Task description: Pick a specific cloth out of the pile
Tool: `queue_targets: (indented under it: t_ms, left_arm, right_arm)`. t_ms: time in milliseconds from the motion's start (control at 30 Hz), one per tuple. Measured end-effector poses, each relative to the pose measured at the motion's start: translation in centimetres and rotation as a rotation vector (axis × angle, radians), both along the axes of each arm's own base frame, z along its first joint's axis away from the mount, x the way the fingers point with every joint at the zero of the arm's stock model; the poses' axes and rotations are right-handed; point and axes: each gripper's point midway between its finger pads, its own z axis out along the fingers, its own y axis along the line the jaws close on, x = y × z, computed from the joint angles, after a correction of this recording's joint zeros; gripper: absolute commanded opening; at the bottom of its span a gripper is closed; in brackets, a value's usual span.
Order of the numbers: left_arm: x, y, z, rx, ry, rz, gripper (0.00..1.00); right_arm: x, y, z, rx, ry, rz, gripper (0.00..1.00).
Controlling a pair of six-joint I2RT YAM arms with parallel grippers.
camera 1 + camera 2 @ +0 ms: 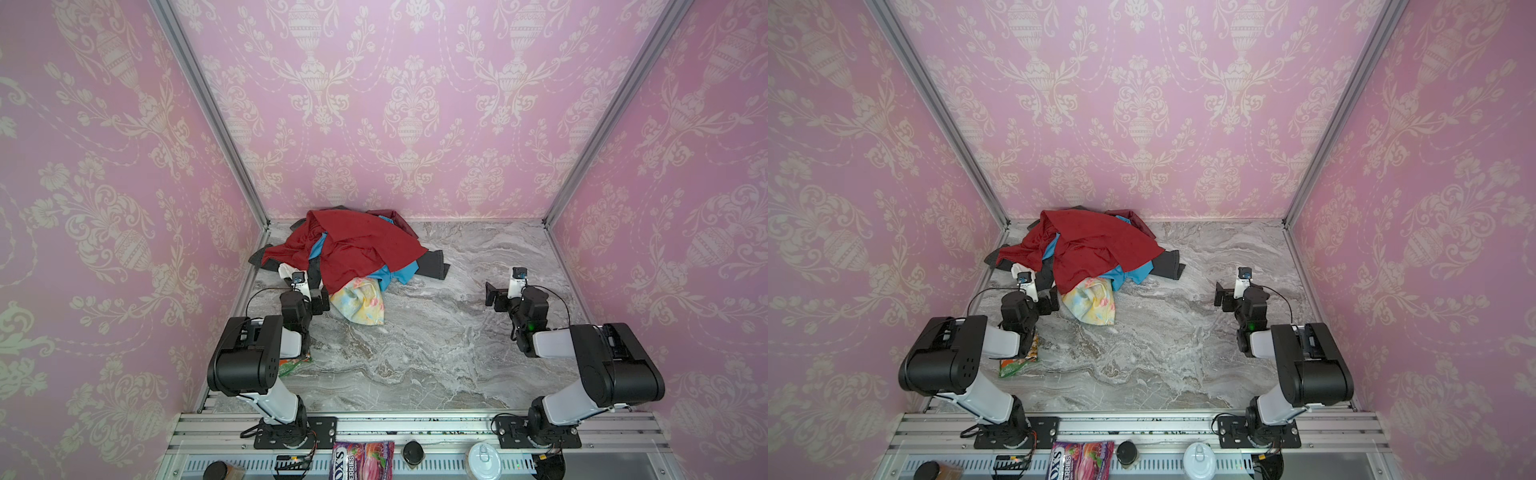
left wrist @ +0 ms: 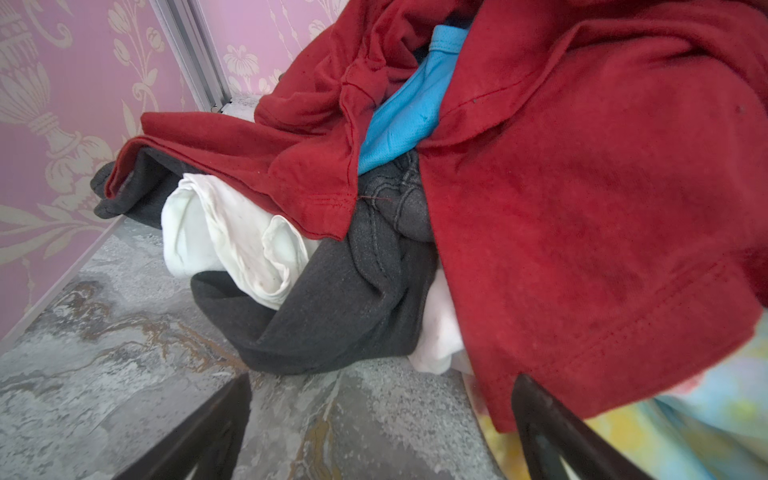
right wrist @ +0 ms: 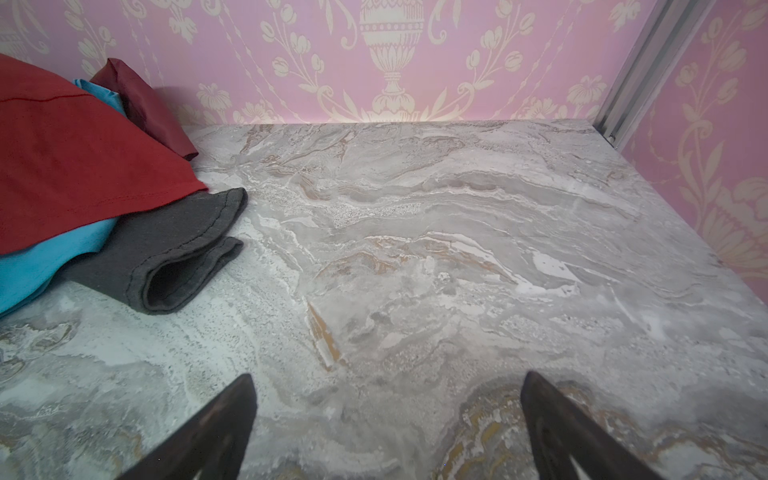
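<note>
The grey marble-patterned tabletop [image 1: 415, 357] carries the pile [image 1: 353, 249] of cloths in its far left corner. A dark grey cloth [image 3: 174, 253] and a pastel floral cloth [image 1: 359, 305] spread from the heap onto the marble. A green-orange packet [image 1: 1016, 365] lies near the left edge.

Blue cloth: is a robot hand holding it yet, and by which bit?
Nothing is held. The left gripper is open beside the pile, the right gripper open over bare table. The blue cloth lies tucked under the red cloth.
</note>
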Motion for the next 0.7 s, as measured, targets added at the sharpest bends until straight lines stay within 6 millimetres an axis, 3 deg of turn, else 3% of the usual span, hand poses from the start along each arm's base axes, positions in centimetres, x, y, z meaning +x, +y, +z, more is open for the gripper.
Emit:
queue_targets:
  t_ms: [700]
  left_arm:
    - [0.1,-0.66,0.19,0.016,-0.007,-0.006,0.99]
  right_arm:
    - [-0.34,-0.02,0.05,0.0,-0.016,-0.001,1.0]
